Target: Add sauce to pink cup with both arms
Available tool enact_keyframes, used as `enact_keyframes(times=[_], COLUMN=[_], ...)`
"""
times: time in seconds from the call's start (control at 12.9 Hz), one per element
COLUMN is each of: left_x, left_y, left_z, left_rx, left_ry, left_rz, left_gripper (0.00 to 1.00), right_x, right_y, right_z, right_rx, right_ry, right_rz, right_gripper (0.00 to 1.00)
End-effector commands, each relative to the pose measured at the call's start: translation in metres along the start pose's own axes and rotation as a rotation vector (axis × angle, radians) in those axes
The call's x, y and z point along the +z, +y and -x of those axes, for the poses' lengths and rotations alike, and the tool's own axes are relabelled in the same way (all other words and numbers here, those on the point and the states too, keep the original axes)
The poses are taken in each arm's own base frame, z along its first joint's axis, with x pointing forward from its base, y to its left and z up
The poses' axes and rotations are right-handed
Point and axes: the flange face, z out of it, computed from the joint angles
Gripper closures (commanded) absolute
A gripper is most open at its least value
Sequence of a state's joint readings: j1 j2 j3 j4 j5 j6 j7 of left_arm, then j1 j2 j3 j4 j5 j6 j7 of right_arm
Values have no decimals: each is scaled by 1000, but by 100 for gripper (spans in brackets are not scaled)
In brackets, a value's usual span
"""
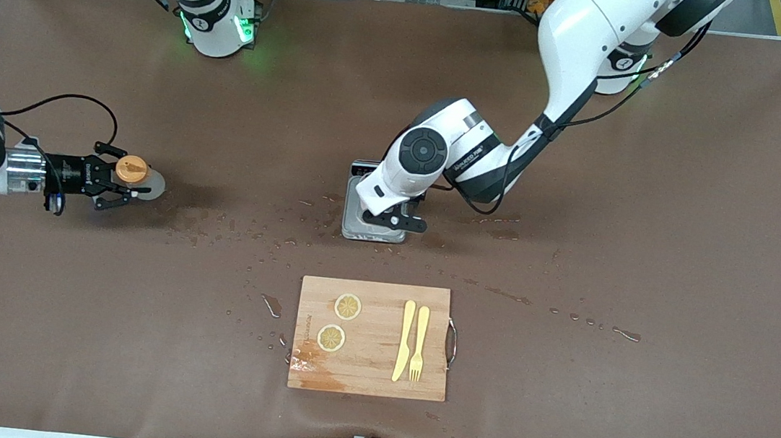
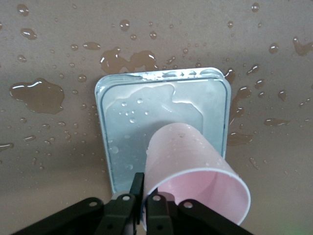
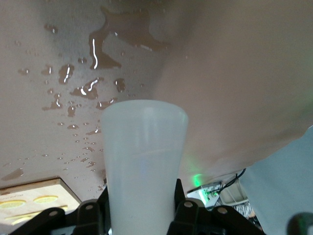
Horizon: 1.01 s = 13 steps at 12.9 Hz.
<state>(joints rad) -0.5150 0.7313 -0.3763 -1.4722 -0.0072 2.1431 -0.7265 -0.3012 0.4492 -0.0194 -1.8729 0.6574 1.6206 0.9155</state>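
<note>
Nearest you at 6 o'clock, the cutting board (image 1: 371, 338) with lemon slices (image 1: 348, 307), plastic knife (image 1: 404, 340) and fork (image 1: 419, 343) sits clear of both arms. At centre, your left claw (image 2: 143, 205) pinches the pink cup's (image 2: 195, 178) rim, cup tilted over a wet grey scale (image 2: 122, 127); that thin grip could slip or twist. At 9 o'clock your right claw (image 1: 117, 179) is clamped on the sauce bottle (image 1: 137, 176), well apart from the cup. Puddles (image 1: 244, 233) wet the counter (image 1: 650, 239) between; I judge a squeeze short of the cup would spill.
</note>
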Motion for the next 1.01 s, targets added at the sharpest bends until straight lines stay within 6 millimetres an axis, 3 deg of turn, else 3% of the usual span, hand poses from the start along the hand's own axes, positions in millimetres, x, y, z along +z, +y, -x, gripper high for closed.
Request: enact_keyframes(times=[0.0, 0.08, 0.31, 0.54, 0.7, 0.93], left_x=[-5, -12, -44, -116, -169, -236], left_y=[6, 3, 1, -18, -54, -126], left_z=[-2, -5, -7, -14, -28, -51], left_rx=[21, 26, 19, -13, -62, -132], left_ry=[35, 56, 95, 165, 216, 271], left_rz=[-15, -26, -9, 9, 10, 5], left_gripper=[0, 0, 0, 0, 0, 0], right_x=[-2, -8, 3, 14, 23, 48], right_y=[-4, -5, -11, -17, -21, -26], right_z=[51, 59, 105, 147, 168, 218], right_rx=[58, 74, 103, 134, 161, 202], right_ry=[104, 123, 221, 323, 383, 505], right_rz=[13, 6, 19, 22, 31, 30], right_gripper=[52, 52, 52, 53, 52, 53])
